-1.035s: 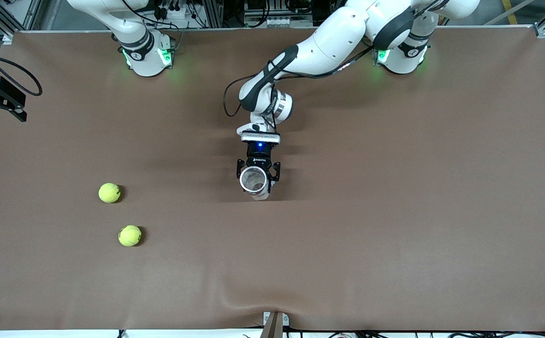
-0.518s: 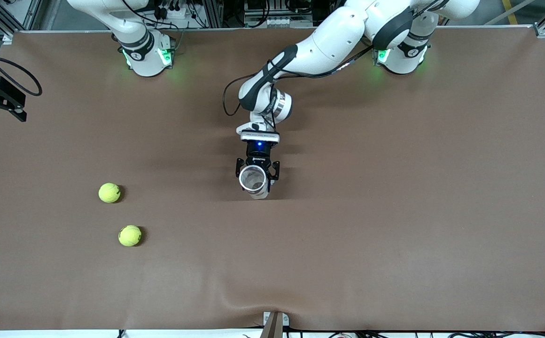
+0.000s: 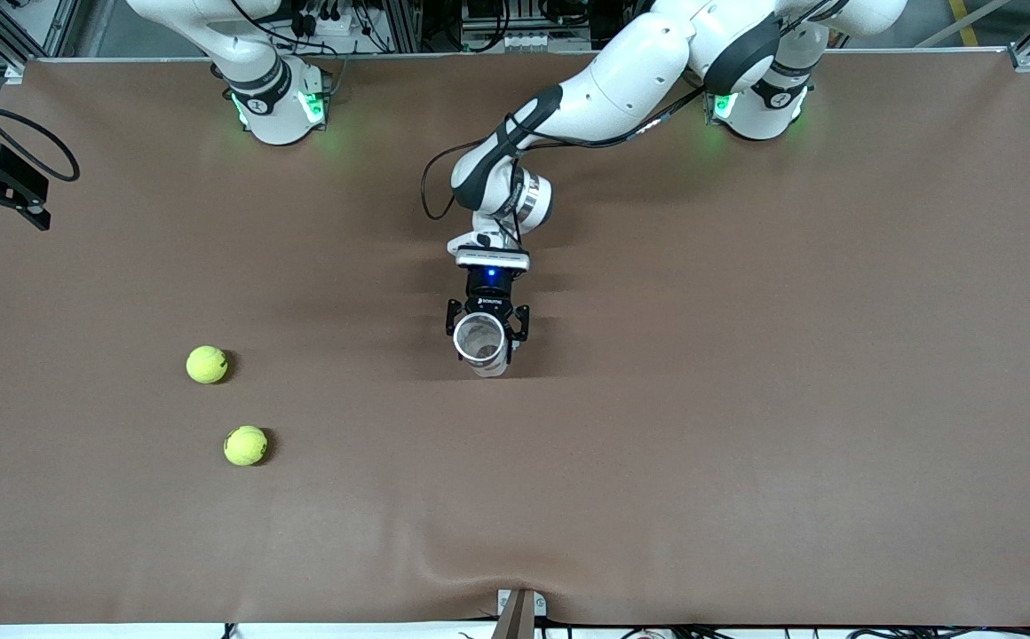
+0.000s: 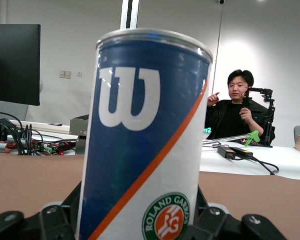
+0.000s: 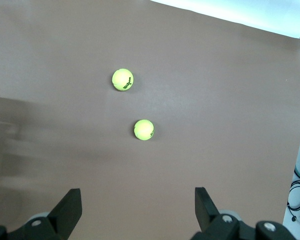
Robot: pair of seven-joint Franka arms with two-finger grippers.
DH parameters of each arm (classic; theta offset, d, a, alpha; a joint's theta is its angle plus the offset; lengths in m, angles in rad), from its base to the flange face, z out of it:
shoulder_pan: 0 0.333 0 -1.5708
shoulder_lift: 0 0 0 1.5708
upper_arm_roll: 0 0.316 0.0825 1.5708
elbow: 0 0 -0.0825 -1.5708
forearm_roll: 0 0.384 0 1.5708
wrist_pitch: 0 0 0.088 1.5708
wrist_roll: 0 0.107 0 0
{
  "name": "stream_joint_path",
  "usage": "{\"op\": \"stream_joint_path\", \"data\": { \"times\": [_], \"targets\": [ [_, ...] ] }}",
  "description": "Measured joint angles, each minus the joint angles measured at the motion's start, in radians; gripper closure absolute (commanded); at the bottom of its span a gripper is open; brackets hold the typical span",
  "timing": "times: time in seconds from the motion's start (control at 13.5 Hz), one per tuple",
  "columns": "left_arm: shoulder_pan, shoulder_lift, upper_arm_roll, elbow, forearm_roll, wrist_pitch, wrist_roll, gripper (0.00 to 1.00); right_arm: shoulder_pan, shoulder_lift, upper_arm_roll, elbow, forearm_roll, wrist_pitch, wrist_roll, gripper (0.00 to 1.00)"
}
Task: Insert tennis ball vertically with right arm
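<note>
Brown table (image 3: 746, 444) scene; left gripper (image 3: 487, 335) clamped on upright open can (image 3: 480, 343) mid-table; right gripper (image 5: 137, 212), fingers wide apart, probably high above two tennis balls (image 3: 207, 365) toward its end; next: descend, grasp one.

Brown table cover (image 3: 746, 355); seated man (image 4: 238, 107)

Left gripper (image 3: 487, 340) jaws clamped, right gripper (image 5: 138, 210) jaws wide, raised

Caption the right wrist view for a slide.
Open right pincer high above two tennis balls on the brown table.
</note>
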Motion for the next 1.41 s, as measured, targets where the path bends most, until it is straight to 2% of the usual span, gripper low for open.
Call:
{"op": "stream_joint_path", "data": {
  "times": [0.3, 0.67, 1.11, 1.41],
  "targets": [
    [-0.002, 0.003, 0.001, 0.0, 0.006, -0.004, 0.0, 0.16, 0.02, 0.0, 0.001, 0.0, -0.002, 0.0, -0.003, 0.0],
    [-0.005, 0.008, 0.004, 0.0, 0.008, -0.011, -0.001, 0.16, 0.074, 0.0, 0.0, 0.001, -0.067, 0.003, -0.002, 0.0],
    [-0.005, 0.01, 0.005, 0.0, 0.011, -0.015, -0.002, 0.17, 0.069, 0.0, -0.016, 0.002, -0.06, 0.002, -0.002, 0.0],
    [-0.006, 0.01, 0.007, 0.0, 0.018, -0.02, -0.002, 0.17, 0.036, 0.0, -0.024, 0.002, -0.024, -0.002, -0.002, 0.0]
  ]
}}
